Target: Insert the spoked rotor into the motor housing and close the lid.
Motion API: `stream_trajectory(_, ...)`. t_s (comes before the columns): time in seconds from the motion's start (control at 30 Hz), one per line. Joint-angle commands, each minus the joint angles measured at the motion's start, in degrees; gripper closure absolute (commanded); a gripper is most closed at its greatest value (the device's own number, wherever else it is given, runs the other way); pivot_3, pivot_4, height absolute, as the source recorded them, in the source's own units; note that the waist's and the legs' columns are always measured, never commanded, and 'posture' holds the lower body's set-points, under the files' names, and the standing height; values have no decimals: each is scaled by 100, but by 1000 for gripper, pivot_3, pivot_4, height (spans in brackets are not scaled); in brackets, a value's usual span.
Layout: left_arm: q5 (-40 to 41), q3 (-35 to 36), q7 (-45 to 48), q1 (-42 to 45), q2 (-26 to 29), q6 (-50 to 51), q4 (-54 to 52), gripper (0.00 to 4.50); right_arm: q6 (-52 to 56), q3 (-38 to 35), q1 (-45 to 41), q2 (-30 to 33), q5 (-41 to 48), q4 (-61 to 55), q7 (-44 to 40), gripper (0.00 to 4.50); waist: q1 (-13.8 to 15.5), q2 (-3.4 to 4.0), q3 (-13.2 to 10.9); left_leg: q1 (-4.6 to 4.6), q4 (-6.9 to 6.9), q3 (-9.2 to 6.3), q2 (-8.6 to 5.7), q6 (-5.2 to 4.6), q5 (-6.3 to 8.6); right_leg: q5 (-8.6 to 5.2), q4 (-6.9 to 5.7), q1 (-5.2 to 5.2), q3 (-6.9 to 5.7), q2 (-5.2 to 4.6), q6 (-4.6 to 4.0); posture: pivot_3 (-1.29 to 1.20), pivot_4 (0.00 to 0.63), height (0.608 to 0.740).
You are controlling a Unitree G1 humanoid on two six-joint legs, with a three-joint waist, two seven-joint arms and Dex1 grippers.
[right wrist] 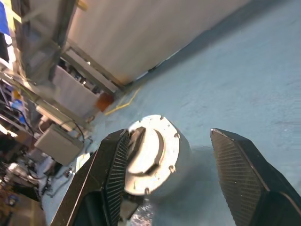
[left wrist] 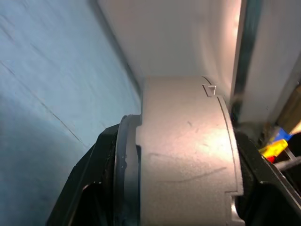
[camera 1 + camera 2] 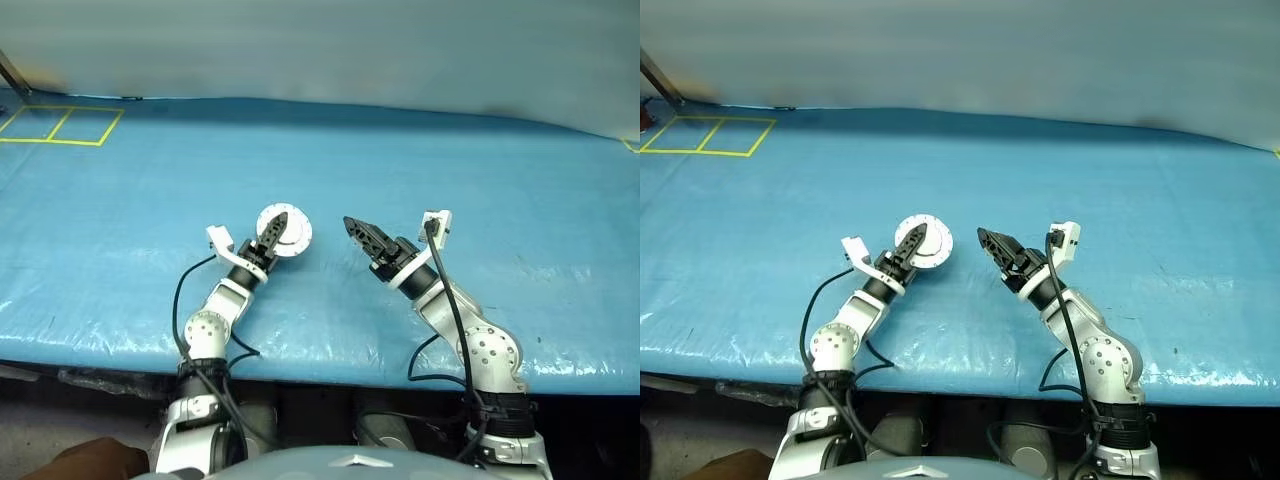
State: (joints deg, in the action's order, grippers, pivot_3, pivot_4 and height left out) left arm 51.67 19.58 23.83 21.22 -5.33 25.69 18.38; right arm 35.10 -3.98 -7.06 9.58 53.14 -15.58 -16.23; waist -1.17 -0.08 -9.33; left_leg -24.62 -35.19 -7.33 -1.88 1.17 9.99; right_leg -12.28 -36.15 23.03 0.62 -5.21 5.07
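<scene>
The motor housing (image 3: 296, 232) is a short grey cylinder with a silver, screw-rimmed lid (image 1: 155, 153) on its face. It sits near the middle of the blue table. My left gripper (image 3: 277, 226) is shut on it: one black finger (image 1: 136, 139) lies across the lid face and the other presses the opposite face, as the left wrist view shows around the grey body (image 2: 183, 150). My right gripper (image 3: 352, 226) hovers just to the right of the housing, apart from it, open with nothing between its fingers (image 1: 235, 174). The spoked rotor is out of view.
A blue tarp (image 3: 480, 180) covers the table; its front edge (image 3: 330, 360) runs beneath my arms. Yellow tape squares (image 3: 62, 125) mark the far left corner. A pale wall (image 3: 330, 50) closes off the back. Shelving and clutter (image 1: 51, 108) stand beyond the table.
</scene>
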Motion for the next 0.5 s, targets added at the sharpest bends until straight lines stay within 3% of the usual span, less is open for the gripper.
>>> stream_trajectory(0.03,-208,375,-233,753,137,-762,658,1783,-156,13,92,35,-213,-38,-252,1608,-7,-1,-1,0,1,1,0,0,0,2,3,0,2,0,3,0,150,740)
stream_trajectory(0.27,-1007,805,-1079,2196,730,-1839,3000,1783,-241,18,230,6,-522,-69,-435,1608,-25,-18,-11,-1,3,0,-2,-1,0,21,5,1,1,2,36,0,150,740)
stream_trajectory(0.4,-1415,780,-1221,2587,938,-2252,3775,1783,-253,34,280,2,-654,-97,-499,1608,-44,-19,-11,6,1,0,-4,-1,0,25,6,-8,3,1,43,0,150,740)
stream_trajectory(0.5,-1564,824,-1314,2577,962,-2516,3824,1143,-286,6,306,-24,-718,-78,-507,1581,-76,-19,-11,11,4,0,-3,-1,0,25,7,-10,4,1,43,0,150,740)
